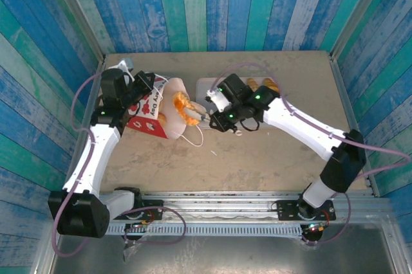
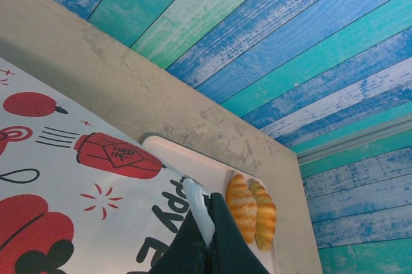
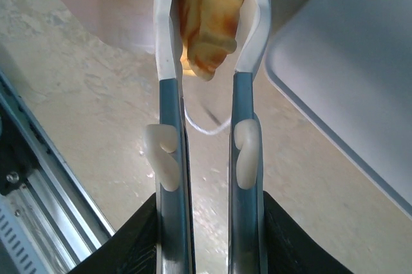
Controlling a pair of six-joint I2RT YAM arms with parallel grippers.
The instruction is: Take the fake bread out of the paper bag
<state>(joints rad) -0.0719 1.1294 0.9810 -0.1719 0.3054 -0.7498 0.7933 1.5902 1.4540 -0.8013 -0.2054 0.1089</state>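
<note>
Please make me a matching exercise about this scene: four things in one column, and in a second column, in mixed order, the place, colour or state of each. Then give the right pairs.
Things:
1. left gripper
2. right gripper
3. two rolls
4. bag

Place, colour or state:
A. lie side by side on the tray
B. white with red print
C. shut on a croissant
D. shut on the bag's edge

Right pairs: 1-D, 2-C, 3-A, 4-B.
</note>
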